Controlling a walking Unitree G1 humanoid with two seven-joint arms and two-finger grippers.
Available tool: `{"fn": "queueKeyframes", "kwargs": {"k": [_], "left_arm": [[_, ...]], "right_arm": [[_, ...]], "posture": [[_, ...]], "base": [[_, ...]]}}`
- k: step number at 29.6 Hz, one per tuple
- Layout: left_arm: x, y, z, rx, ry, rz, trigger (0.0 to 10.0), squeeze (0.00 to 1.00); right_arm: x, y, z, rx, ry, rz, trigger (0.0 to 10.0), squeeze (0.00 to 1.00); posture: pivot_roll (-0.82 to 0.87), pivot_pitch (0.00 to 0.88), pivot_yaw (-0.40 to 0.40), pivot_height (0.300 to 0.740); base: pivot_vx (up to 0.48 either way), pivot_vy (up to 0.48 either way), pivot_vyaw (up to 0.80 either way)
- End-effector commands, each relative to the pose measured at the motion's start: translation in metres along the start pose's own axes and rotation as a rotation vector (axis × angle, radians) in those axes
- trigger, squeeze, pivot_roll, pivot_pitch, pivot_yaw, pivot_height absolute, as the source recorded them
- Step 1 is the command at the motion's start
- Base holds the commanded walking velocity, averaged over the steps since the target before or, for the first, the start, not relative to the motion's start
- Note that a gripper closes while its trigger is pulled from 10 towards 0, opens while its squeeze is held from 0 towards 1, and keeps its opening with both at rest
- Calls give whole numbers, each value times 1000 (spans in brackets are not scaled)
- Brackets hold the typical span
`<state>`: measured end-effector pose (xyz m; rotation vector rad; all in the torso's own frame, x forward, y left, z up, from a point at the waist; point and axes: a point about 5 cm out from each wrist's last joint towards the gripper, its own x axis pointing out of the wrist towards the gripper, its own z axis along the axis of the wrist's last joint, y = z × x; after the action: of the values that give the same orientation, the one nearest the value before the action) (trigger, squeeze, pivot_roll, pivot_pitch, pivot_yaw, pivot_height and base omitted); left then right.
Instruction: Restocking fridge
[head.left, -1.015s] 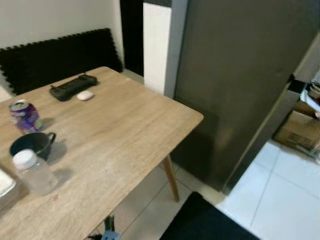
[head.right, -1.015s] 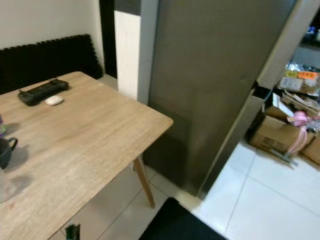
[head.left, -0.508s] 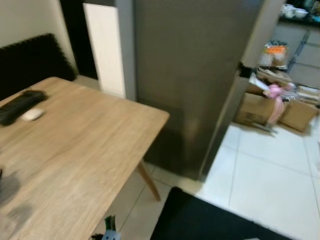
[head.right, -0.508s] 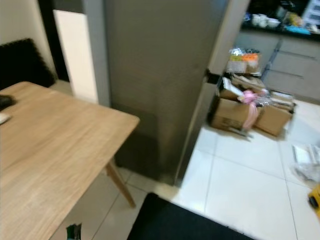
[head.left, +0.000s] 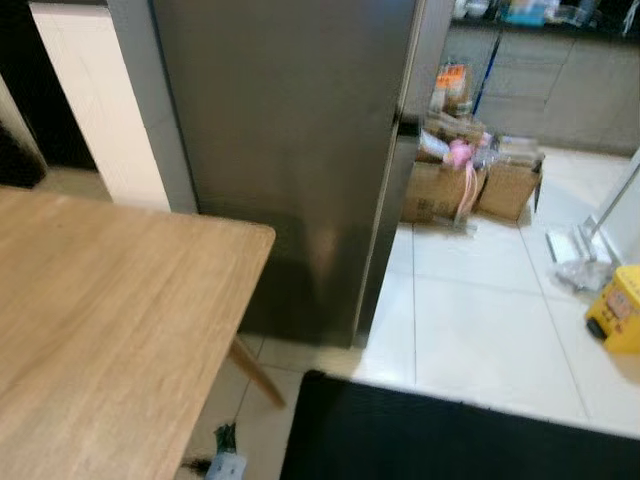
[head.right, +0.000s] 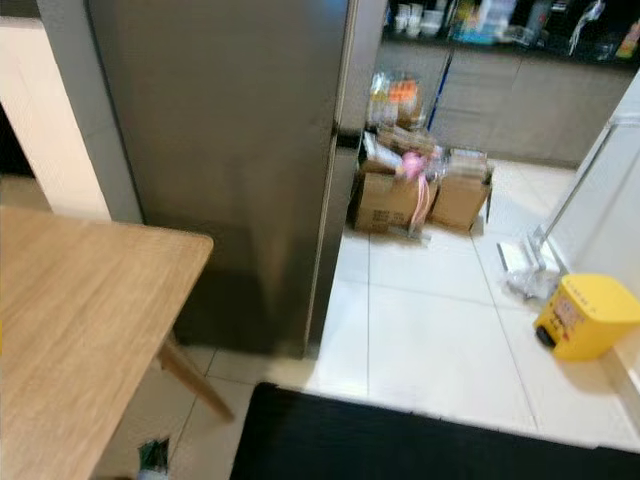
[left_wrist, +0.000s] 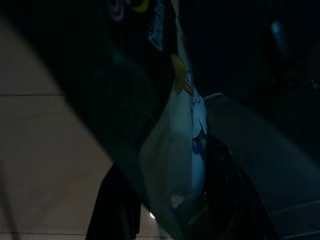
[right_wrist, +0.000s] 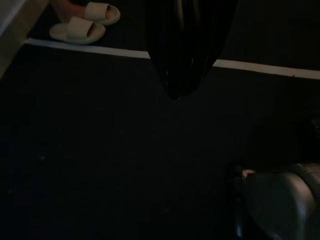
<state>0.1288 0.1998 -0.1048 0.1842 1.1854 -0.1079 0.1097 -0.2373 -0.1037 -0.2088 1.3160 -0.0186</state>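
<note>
While the light wooden table (head.left: 110, 310) takes up the robot's left, its corner and one slanted leg stand just beside the tall dark grey fridge (head.left: 280, 150), whose doors are closed. Low beside the table leg, a small green and white packet (head.left: 225, 455) hangs near the beige floor. In the left wrist view this pale plastic packet (left_wrist: 177, 165) with a printed cartoon figure hangs in front of the camera, very dark around it; the left gripper seems to be grasping it, but I cannot tell how its fingers stand. A black floor mat (head.left: 450, 435) lies across the white tiles in front of the fridge. To the right of the fridge, brown cardboard boxes (head.right: 415, 195) with a pink bundle on them sit on the tiles before grey kitchen cabinets (head.right: 500, 95). Farther right a white mop (head.right: 530, 265) leans near a yellow lidded bin (head.right: 585, 318). In the right wrist view the right gripper (right_wrist: 185, 50) hangs over the black mat with its long black fingers pressed together, holding nothing, and a pair of cream slippers (right_wrist: 85, 22) lies at the mat's edge.
</note>
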Motion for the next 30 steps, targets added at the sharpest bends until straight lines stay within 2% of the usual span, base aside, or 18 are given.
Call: {"fn": "queueKeyframes", "kwargs": {"k": [1,10,17,23,27,30], "left_arm": [[0,3,4,17,-12,6,10000,0],[0,4,5,23,-11,2,10000,0],[0,3,5,24,-10,-7,10000,0],[0,2,3,22,-6,-13,10000,0],[0,2,3,21,-7,-13,10000,0],[0,2,3,19,-8,-14,10000,0]], "right_arm": [[0,-5,3,-3,-13,-13,10000,0],[-1,-6,2,-6,-20,-15,10000,0],[-2,-12,-9,-4,-3,-18,10000,0],[-3,-15,-18,-5,19,-20,10000,0],[-2,-14,-14,-3,9,-20,10000,0],[-2,-14,-12,4,-2,-22,10000,0]], "posture": [[-74,0,-12,740],[-74,0,-12,740],[-74,0,-11,740],[-73,0,-11,740],[-72,0,-11,740],[-73,0,-12,740]], "base": [[0,0,0],[363,0,0],[410,0,0],[411,0,-788],[410,0,-788],[410,0,0]]}}
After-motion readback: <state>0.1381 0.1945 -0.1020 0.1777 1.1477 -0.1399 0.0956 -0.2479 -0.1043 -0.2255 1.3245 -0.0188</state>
